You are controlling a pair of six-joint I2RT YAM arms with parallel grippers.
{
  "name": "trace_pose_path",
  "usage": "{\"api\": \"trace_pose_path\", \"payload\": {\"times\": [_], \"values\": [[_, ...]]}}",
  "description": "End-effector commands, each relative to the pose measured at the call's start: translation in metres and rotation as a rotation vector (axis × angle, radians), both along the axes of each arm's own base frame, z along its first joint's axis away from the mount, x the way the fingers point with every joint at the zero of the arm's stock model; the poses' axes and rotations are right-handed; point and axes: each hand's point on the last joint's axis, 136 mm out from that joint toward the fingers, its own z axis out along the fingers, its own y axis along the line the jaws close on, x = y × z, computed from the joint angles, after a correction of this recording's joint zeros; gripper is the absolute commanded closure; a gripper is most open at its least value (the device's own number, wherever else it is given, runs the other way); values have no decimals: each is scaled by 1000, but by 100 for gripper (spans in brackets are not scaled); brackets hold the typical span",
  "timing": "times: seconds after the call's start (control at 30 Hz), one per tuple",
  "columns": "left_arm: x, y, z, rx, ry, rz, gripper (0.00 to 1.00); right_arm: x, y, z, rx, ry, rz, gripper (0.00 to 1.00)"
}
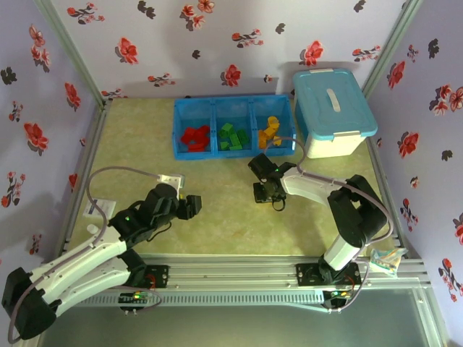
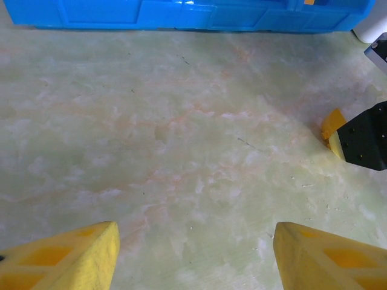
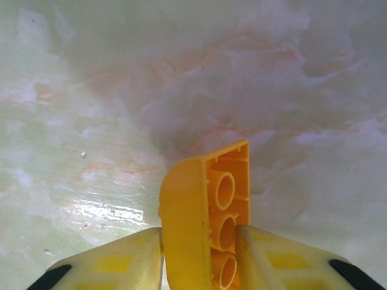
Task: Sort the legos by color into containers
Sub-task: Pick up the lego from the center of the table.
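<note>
Right jaws are clamped on 1 yellow-orange lego (image 3: 205,211); left jaws stand apart above the table (image 2: 193,151).

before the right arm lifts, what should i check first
1. Grip: right claw pinches the yellow brick from both sides: ok.
2. Brick off the table: cannot tell.
3. Target: the right end compartment of the blue tray holds orange bricks: ok.
4. Other arm: left claw is open, empty and off to the side: ok.
5. Clearance: white bin stands close beside that compartment.
</note>
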Motion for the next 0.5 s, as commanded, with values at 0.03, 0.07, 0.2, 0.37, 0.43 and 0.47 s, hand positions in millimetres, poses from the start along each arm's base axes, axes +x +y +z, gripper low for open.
{"api": "trace_pose_path", "payload": {"times": [0.03,0.07,0.2,0.37,0.43,0.47], "values": [[0,9,-7,15,2,41,32,0,-3,1,-34,-6,-2,73],[0,9,-6,13,1,40,32,1,-4,4,-38,-12,-1,75],[0,10,-6,16,-2,43,32,8,-3,18,-48,-44,6,78],[-1,12,-1,15,-13,42,33,19,-3,39,-64,-92,16,80],[-1,12,1,5,-25,40,33,24,-3,48,-68,-111,19,80],[-1,13,2,0,-32,40,33,27,-2,53,-71,-120,20,80]]}}
